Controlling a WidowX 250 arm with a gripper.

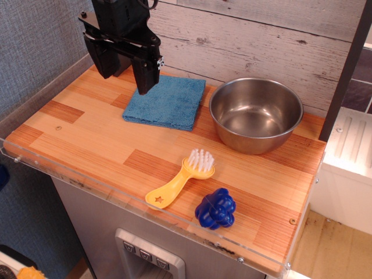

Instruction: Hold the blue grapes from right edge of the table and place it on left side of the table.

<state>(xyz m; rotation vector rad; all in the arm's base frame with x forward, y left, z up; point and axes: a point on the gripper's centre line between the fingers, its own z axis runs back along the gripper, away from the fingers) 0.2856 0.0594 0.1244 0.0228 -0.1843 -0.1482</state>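
The blue grapes (215, 208) are a small glossy deep-blue bumpy toy lying near the front right of the striped wooden table (75, 133), close to the clear acrylic rim. My black gripper (125, 75) hangs above the back left of the table, over the left edge of the blue cloth, far from the grapes. Its two fingers are spread apart and nothing is between them.
A folded blue cloth (165, 102) lies at the back middle. A steel bowl (256, 113) stands at the back right. A yellow brush with white bristles (181, 179) lies just left of the grapes. A grey wall bounds the left side, a plank wall the back.
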